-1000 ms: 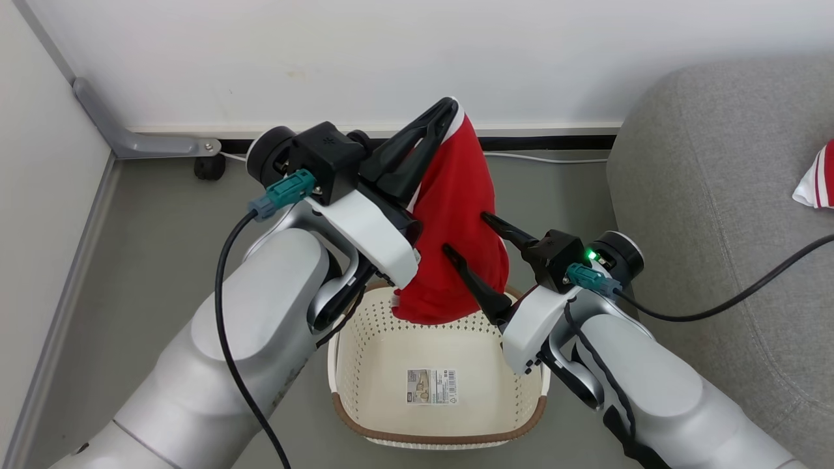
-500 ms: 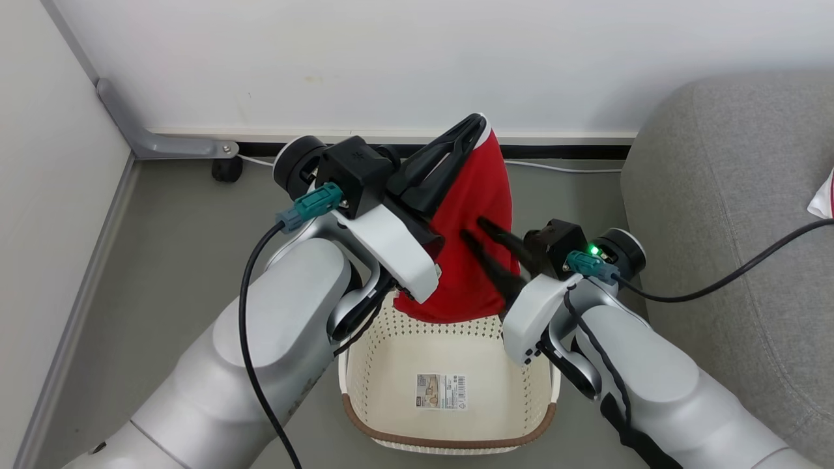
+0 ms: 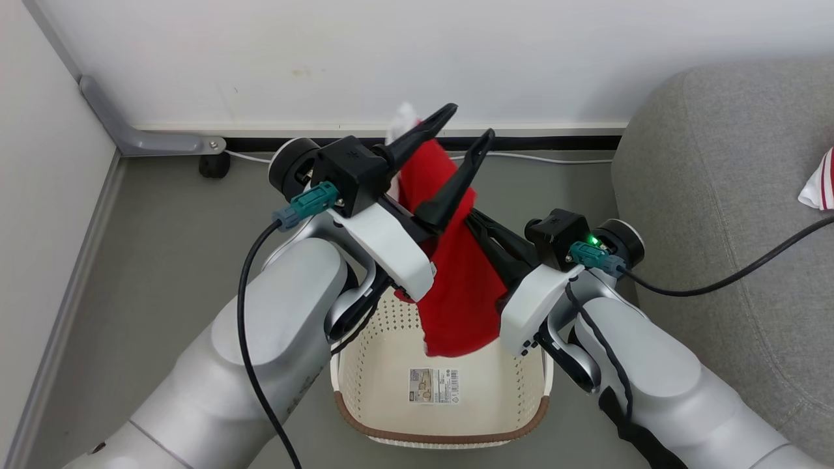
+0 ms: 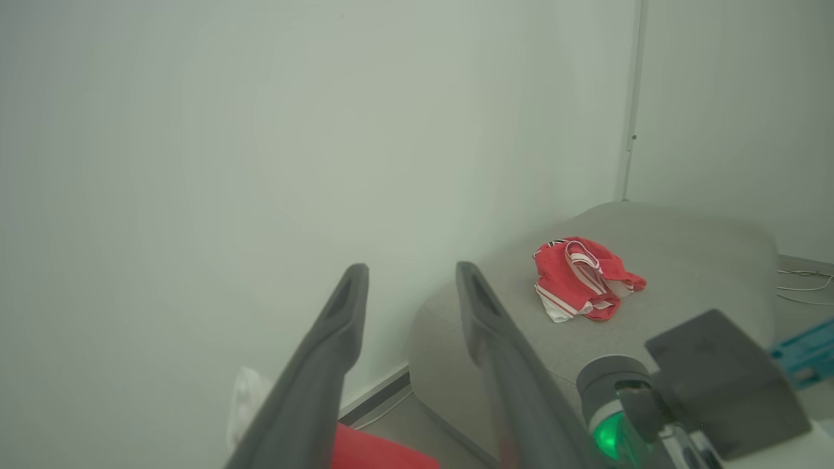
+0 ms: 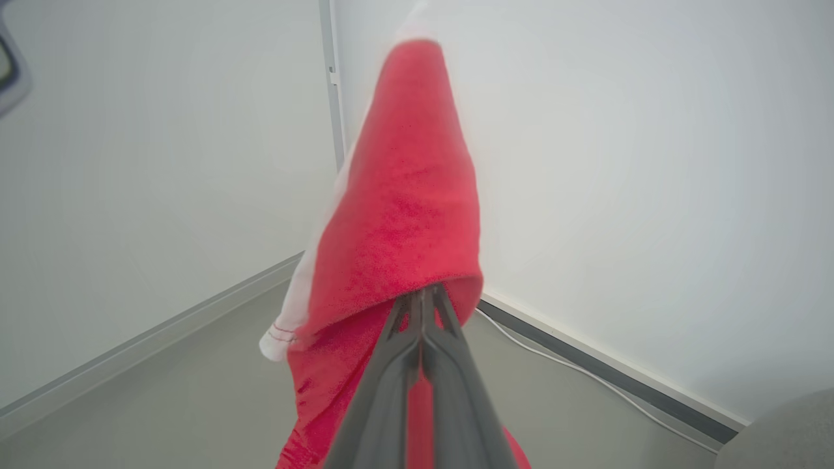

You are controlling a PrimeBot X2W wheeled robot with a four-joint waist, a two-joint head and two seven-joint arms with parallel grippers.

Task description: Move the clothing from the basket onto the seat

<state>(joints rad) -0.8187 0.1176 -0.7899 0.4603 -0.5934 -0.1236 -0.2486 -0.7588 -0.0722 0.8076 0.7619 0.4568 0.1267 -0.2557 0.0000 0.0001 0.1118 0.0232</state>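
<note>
The right gripper (image 5: 422,296) is clamped shut on a fold of the red garment (image 5: 404,195). The left gripper (image 3: 470,121) has its fingers spread either side of the cloth's upper end, apparently not pinching it, though contact is hard to judge. The garment hangs between the arms above the basket (image 3: 443,438), and a second red garment (image 4: 583,280) lies crumpled on the seat (image 4: 690,260).

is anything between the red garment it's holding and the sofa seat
Nothing visible. The garment hangs from the shut right tool above the basket; bare floor separates it from the seat, where a second garment lies.
</note>
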